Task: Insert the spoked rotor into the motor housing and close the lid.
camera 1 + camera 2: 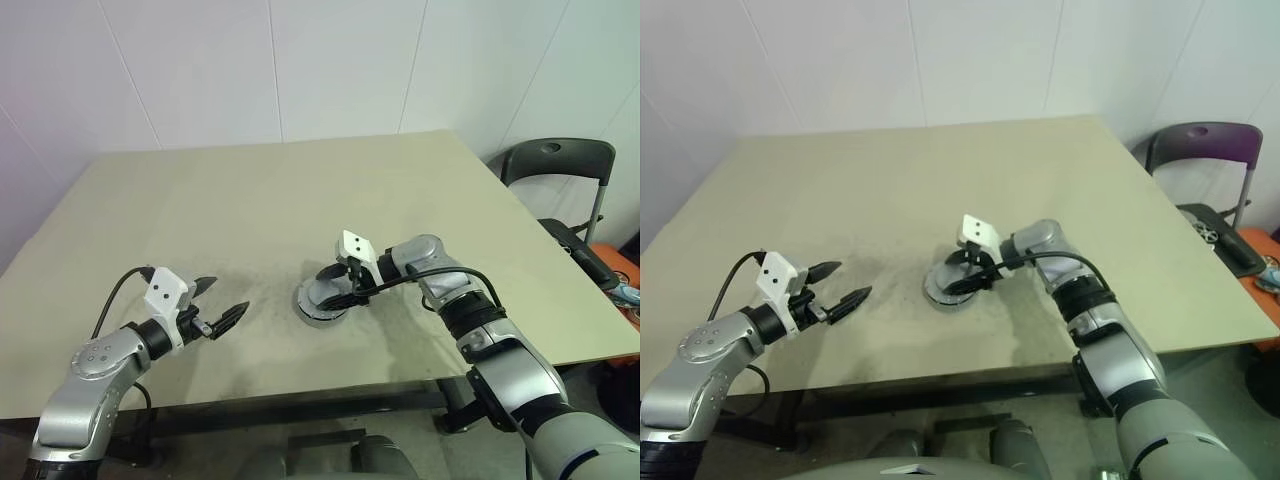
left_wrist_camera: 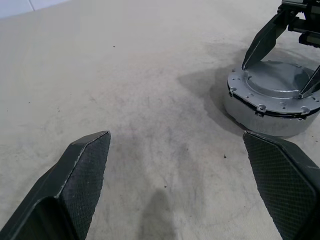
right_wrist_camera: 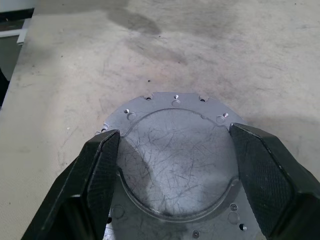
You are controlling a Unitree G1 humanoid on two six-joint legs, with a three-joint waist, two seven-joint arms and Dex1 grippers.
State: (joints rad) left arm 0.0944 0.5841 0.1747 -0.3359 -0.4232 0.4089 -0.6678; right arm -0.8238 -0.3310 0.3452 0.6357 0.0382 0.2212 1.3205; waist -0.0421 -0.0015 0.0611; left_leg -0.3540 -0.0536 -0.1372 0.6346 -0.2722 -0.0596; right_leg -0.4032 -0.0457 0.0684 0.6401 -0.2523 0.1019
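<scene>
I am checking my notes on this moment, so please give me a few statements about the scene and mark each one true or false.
1. The lid sits on top of the housing. True.
2. The left claw holds the lid. False: it is open and empty, off to the side of the housing.
3. The right claw has its fingers on either side of the lid. True.
4. The housing lies on the chair. False: it stands on the table.
5. The left claw is shut. False: its fingers stand wide apart.
</scene>
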